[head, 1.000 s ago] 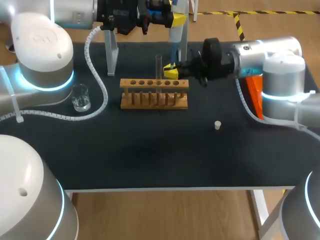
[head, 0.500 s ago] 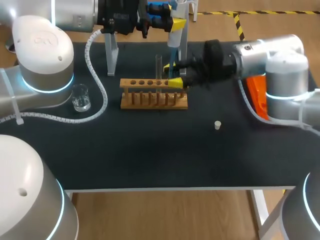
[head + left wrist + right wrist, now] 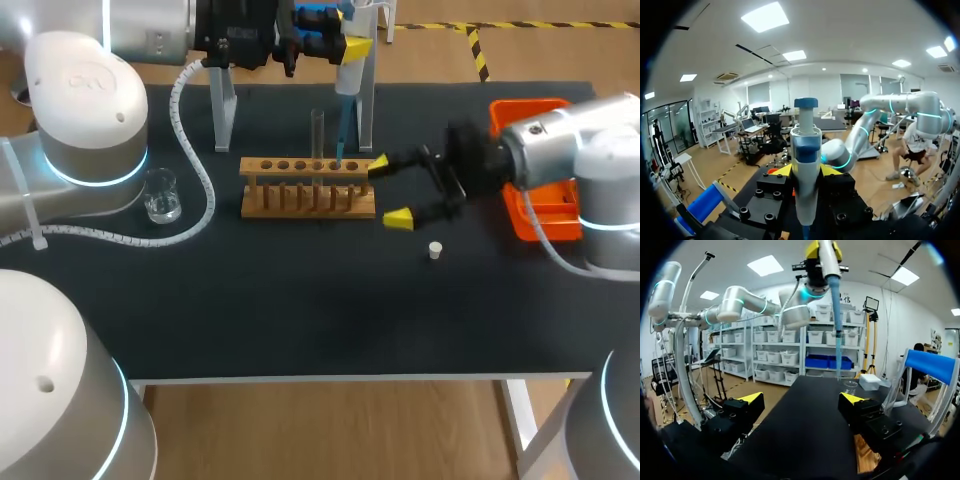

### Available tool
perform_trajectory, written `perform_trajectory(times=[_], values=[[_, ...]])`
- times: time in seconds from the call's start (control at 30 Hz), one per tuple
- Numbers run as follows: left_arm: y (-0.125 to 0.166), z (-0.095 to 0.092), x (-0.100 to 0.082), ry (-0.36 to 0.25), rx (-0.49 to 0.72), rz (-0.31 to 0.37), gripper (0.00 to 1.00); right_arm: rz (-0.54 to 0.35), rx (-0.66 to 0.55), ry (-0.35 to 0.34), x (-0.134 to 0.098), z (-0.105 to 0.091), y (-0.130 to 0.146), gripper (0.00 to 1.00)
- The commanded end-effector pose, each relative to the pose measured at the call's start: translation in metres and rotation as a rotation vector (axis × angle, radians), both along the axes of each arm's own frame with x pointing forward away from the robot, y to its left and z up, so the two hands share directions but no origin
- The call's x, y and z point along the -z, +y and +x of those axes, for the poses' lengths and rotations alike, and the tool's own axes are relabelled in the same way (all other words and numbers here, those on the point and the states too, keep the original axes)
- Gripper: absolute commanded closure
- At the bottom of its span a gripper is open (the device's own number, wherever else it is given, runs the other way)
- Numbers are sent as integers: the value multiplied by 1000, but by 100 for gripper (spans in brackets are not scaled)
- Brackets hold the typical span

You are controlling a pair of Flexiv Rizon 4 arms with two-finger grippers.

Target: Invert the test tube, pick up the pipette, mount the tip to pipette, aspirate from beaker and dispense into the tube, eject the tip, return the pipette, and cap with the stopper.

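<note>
My left gripper hangs above the far side of the table, shut on the white and blue pipette; in the left wrist view the pipette stands between the yellow tips of the gripper. Its blue tip points down beside the glass test tube, which stands upright in the wooden rack. My right gripper is open just right of the rack, holding nothing. In the right wrist view this gripper faces the blue tip. The small white stopper lies on the mat.
A glass beaker stands at the left by my left arm's cable. An orange tray sits at the right, partly behind my right arm. Clear stand legs rise behind the rack.
My right gripper opened, let go near the pipette's tip and drew back to the right of the rack, uncovering the orange tray. The left arm kept still with the pipette.
</note>
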State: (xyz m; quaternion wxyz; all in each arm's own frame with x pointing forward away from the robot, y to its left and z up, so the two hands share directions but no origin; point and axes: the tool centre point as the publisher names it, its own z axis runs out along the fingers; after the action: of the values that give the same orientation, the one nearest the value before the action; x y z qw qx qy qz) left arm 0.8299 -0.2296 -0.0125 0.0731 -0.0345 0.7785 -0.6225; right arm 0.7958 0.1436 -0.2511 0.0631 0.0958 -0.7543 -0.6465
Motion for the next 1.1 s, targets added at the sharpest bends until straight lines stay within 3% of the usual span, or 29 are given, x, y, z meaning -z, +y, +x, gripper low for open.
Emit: perform_trajectory(times=[0.03, 0.93, 1.1], values=[[0, 0, 0, -2, -1, -3, 100, -19, 11, -5, -8, -9, -11, 0], [0, 0, 0, -2, -1, -3, 100, -19, 11, -5, -8, -9, -11, 0], [28, -1, 13, 0, -48, -12, 100, -19, 11, -5, -8, -9, -11, 0]])
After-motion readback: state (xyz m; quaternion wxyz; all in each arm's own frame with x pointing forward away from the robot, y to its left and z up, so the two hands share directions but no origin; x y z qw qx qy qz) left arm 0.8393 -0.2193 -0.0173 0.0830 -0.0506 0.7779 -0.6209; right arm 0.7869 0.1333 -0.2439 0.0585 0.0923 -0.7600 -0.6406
